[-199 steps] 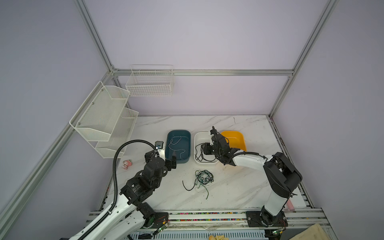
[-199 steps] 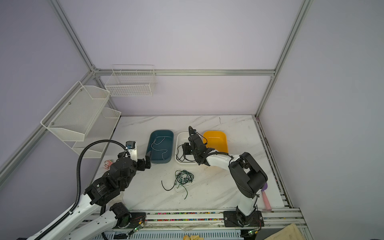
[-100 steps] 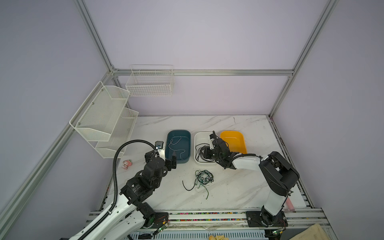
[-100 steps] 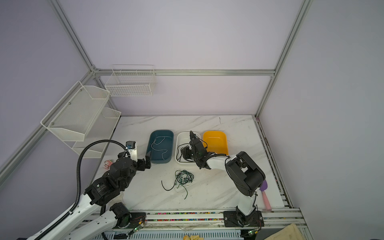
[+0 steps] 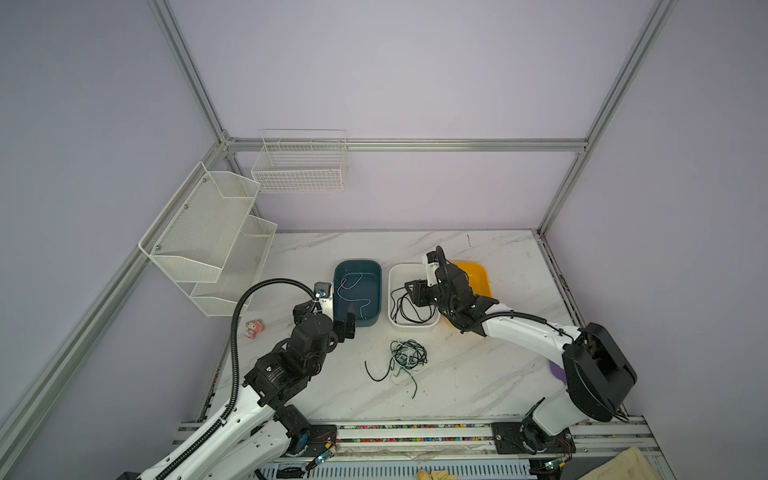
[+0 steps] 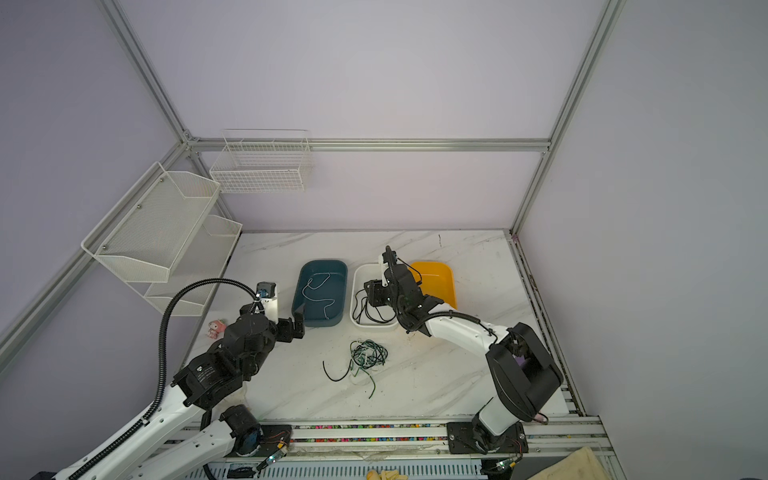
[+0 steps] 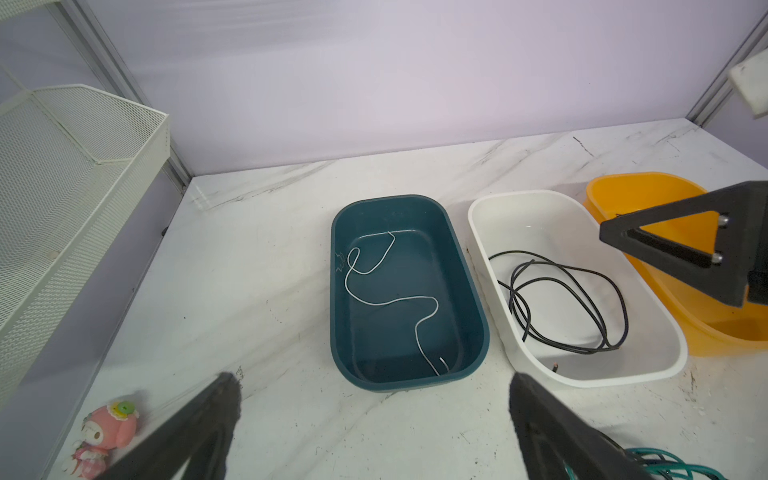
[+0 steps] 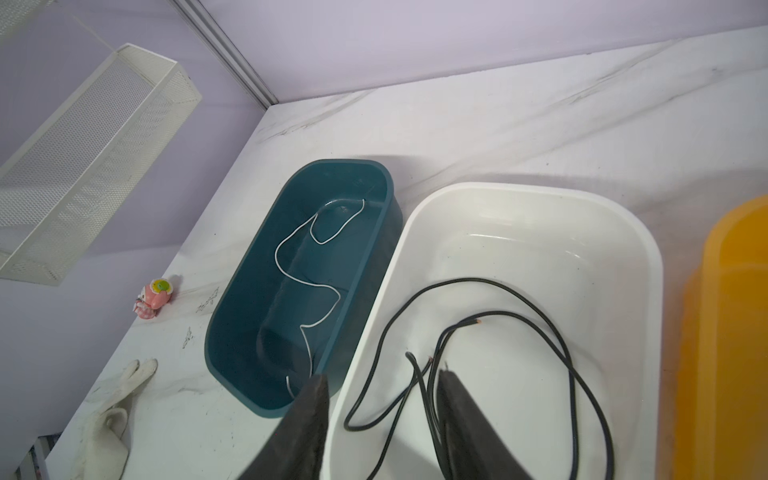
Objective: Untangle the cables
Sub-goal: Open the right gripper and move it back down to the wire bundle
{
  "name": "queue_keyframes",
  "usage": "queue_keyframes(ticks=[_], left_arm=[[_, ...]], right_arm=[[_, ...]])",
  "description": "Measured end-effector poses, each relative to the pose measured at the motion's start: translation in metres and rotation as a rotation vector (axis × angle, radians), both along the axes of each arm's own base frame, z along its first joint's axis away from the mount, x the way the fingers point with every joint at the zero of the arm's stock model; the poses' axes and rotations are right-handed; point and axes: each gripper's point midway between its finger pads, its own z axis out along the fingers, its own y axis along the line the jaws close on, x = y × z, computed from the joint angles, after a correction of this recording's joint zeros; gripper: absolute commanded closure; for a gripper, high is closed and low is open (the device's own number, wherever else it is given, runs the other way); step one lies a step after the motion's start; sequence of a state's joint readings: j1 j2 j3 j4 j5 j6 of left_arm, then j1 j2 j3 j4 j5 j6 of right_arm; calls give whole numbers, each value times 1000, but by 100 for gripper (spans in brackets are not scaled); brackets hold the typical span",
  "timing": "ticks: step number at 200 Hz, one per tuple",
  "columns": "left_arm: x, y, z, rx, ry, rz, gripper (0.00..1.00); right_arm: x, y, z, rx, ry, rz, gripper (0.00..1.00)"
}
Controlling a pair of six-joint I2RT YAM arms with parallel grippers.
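Quick status from us: we're placing everything off the white tub [image 5: 413,328] in the middle of the bench [image 5: 478,374]. The teal tub [image 5: 359,322] sits just beside it on the left arm's side; the yellow tub [image 5: 478,272] sits just beside it on the right arm's side.

Three lots of wire to report. A black cable [image 7: 519,307] lies in loose loops inside the white tub. A thin white cable [image 7: 395,300] snakes along the floor of the teal tub. A tangle [image 5: 407,355] of dark green and black cables lies on the bench just in front of the white tub, toward the arm bases, touching neither tub.

The right tool [image 8: 382,376] hangs over the white tub, pointing mostly sideways, toward the left arm's side, and tilted a little down. Its fingers stand partly apart with strands of the black cable running through the gap, close to one finger. We don't see them pinched, and we can't tell if they touch it.

The left tool [image 5: 347,326] is spread wide with nothing in it; it hovers at the near corner of the teal tub, one tub over from the white one.

Also, a little pink toy [image 5: 253,328] sits well away from the white tub, out past the teal one.
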State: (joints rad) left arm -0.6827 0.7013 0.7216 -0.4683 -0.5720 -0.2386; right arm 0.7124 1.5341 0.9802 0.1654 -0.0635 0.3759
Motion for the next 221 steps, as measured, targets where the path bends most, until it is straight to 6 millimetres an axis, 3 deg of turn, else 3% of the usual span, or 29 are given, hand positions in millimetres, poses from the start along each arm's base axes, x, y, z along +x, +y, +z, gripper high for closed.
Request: queue_keyframes(ticks=[38, 105, 155, 221], left_arm=[[0, -9, -13, 15, 54, -43, 0], [-1, -20, -27, 22, 108, -95, 0], [-1, -22, -28, 20, 113, -103, 0], [-1, -22, -28, 19, 114, -105, 0]], right_arm=[[-39, -18, 1, -21, 2, 49, 54], [-129, -29, -47, -118, 106, 198, 54], [-145, -39, -47, -97, 132, 192, 56], [-154, -40, -74, -127, 208, 183, 60]])
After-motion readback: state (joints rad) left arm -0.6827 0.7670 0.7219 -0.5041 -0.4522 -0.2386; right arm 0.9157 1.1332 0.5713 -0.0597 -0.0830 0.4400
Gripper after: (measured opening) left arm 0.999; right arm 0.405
